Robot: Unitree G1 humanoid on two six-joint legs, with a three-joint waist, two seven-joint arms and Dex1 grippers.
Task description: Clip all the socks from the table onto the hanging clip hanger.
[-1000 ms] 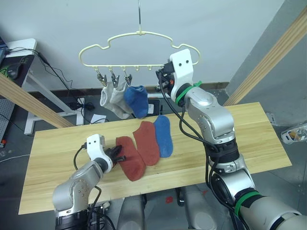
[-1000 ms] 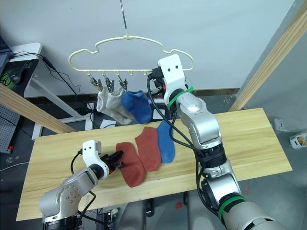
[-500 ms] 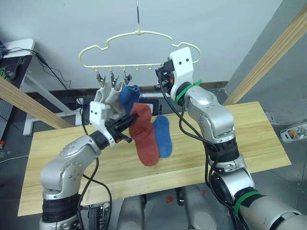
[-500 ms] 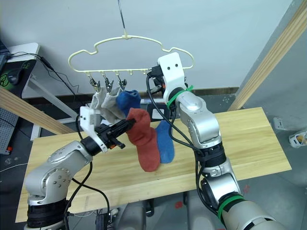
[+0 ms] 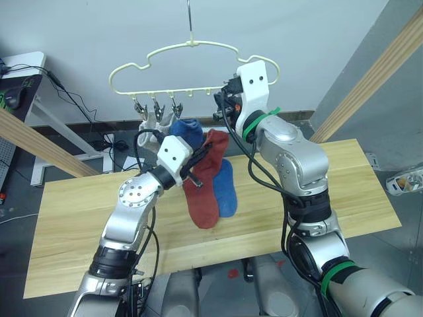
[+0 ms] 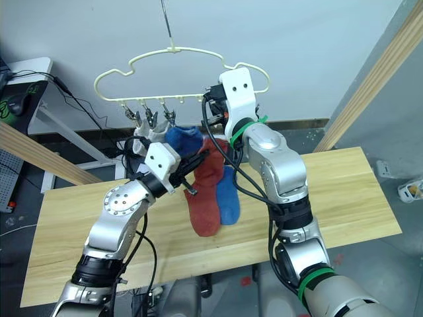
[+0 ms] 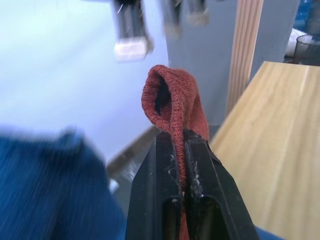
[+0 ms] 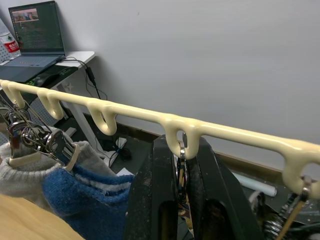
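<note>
My left gripper (image 5: pixel 200 156) is shut on the cuff of a rust-red sock (image 7: pixel 172 97) and holds it up just below the clip hanger (image 5: pixel 192 46). The sock hangs down over the table (image 5: pixel 344 185). My right gripper (image 8: pixel 181 172) is shut on a silver clip (image 8: pixel 181 155) under the hanger's pale-yellow bar, right of the held sock. Two grey socks (image 5: pixel 151 122) and a blue sock (image 5: pixel 188 130) hang from the left clips. Another blue sock (image 5: pixel 227 189) lies on the table. A red sock's lower part (image 5: pixel 203 208) shows beside it; I cannot tell whether it is a second one.
Slanted wooden poles stand at the left (image 5: pixel 33 140) and the right (image 5: pixel 373 82). A desk with cables (image 5: pixel 23 86) is at the back left. A small object (image 5: pixel 406 181) lies on the floor at the right.
My left arm has lifted the rust-red sock from the table up to the hanger, toward my right gripper. The right gripper has stayed at the hanger.
</note>
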